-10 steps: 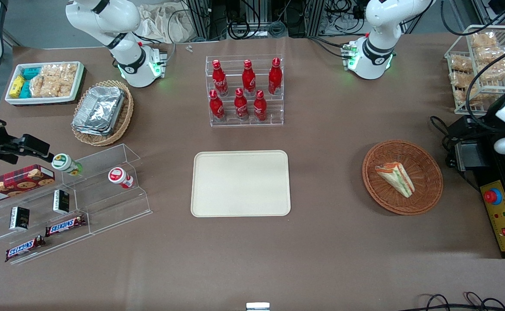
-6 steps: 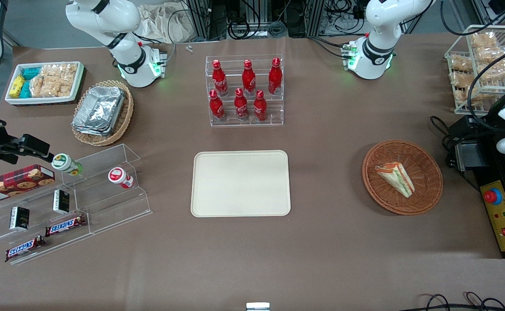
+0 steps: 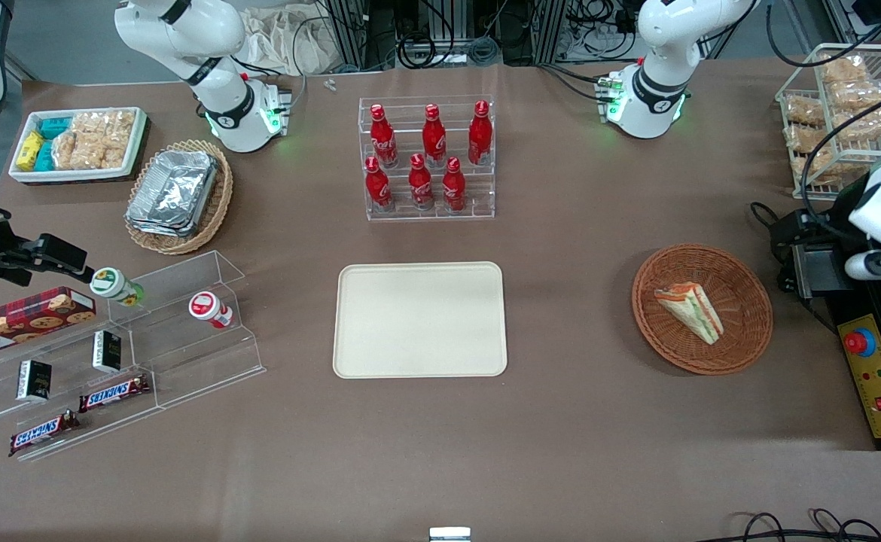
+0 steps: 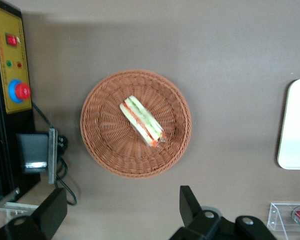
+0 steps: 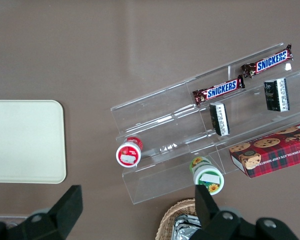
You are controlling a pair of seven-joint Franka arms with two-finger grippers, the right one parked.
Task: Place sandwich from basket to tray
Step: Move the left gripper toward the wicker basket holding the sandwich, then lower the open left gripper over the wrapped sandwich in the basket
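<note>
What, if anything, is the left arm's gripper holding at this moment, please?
Nothing. The gripper is open and empty, high above the round reddish-brown wicker basket, where the wrapped triangular sandwich lies untouched.

Bare table [image 3: 572,301] separates the basket [image 3: 742,278] from the tray [image 3: 419,320]; the end effector [image 4: 117,215], fingers spread, hangs high above the sandwich [image 4: 142,121], nothing between them.

I see a brown counter [image 3: 576,421] under even light, with a grey floor [image 3: 64,38] and tangled black cables [image 3: 440,38] at its farther edge.
</note>
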